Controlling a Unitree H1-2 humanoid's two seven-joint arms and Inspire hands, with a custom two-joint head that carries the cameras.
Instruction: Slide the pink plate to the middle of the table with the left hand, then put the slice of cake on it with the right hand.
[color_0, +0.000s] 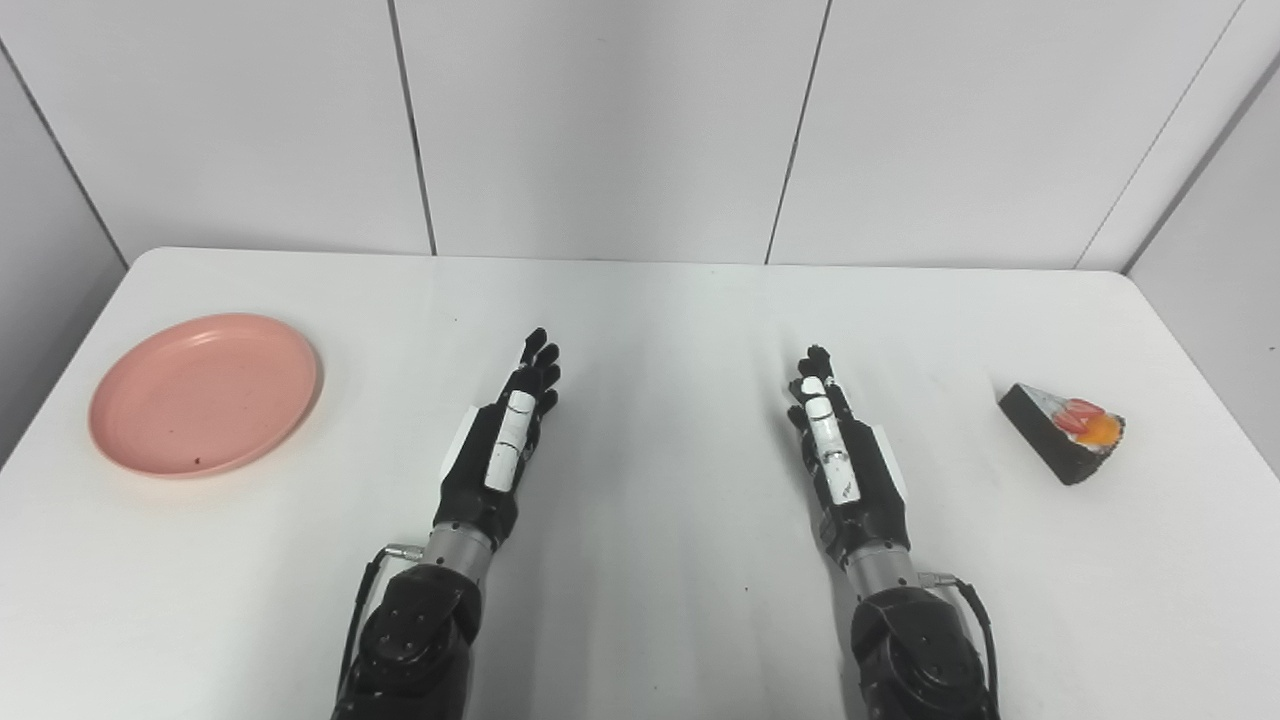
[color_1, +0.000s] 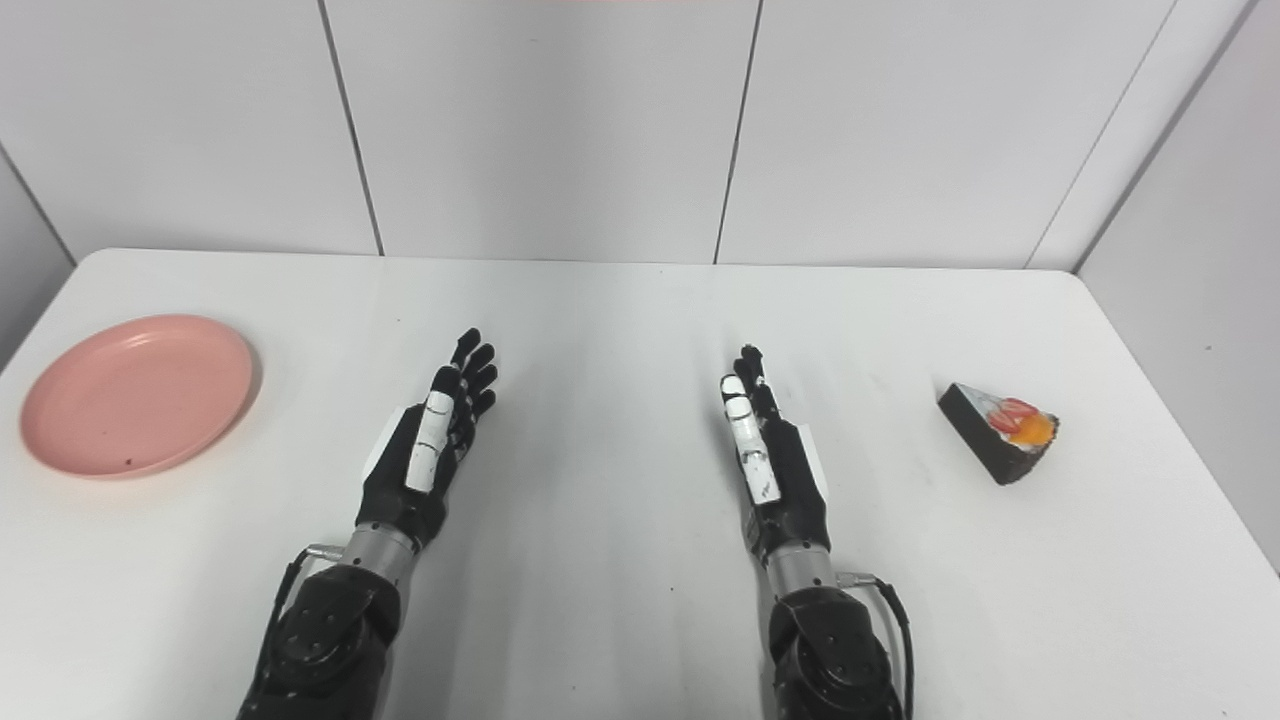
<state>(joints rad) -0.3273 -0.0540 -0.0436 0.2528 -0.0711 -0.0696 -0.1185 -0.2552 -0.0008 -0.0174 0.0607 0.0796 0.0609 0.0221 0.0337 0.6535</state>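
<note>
While the pink plate (color_0: 205, 393) sits empty near the left edge of the white tabletop (color_0: 660, 330), the slice of cake (color_0: 1064, 429) lies far off on the right side, dark-sided with red and orange fruit on top. Between them, well apart from both, the left hand (color_0: 507, 440) and the right hand (color_0: 835, 450) are held over the middle, edge-on, fingers stretched straight toward the back wall and holding nothing.

black left hand (color_0: 505, 440) and right hand (color_0: 838, 450), white thumb plates, silver wrists, thin cables.
</note>
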